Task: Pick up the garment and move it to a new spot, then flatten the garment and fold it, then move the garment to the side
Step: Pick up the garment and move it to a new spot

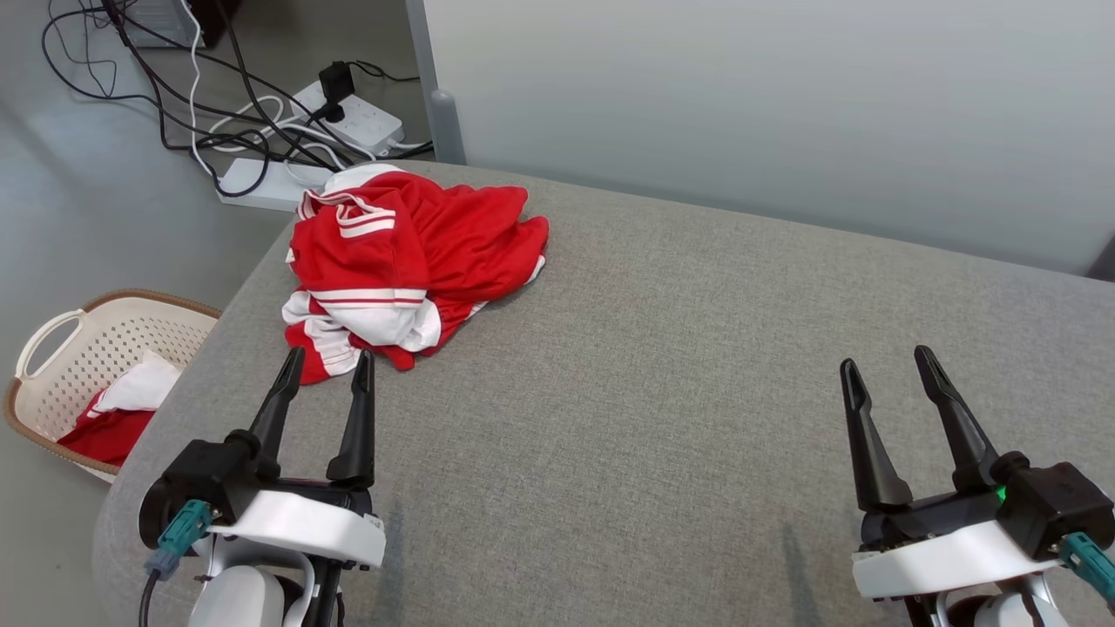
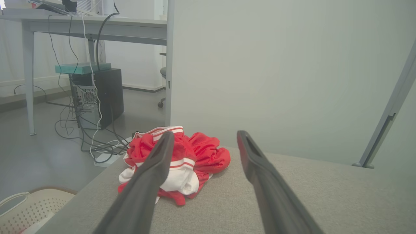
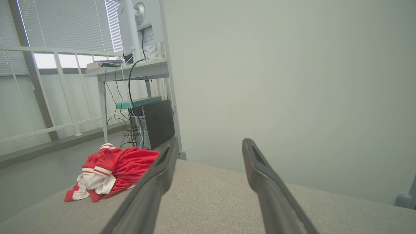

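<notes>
Looking down from the head onto a gray padded surface (image 1: 662, 392). Finds the garment (image 1: 409, 261) — red with white stripes and white panels — crumpled in a heap at about eleven o'clock, near the far left corner of that surface, not spread flat. Sees the left gripper (image 1: 331, 354) at seven o'clock, released, fingers spread wide and grasping nothing, tips right at the heap's near edge and pointing toward twelve. Whether touching the cloth or hovering just beside it, cannot tell. Sees the right gripper (image 1: 886, 359) at four o'clock, likewise released and empty, well apart from the garment, over bare padding. From the left wrist, catches the heap partly behind the left finger; from the right wrist, places it far off at nine o'clock. Off the surface at nine o'clock in the head view, notes a pale perforated basket (image 1: 113, 344) on the floor with red and white cloth (image 1: 109, 431) inside — and toward twelve, white power strips (image 1: 366, 122) on the floor, beside a pale partition (image 1: 766, 113).
</notes>
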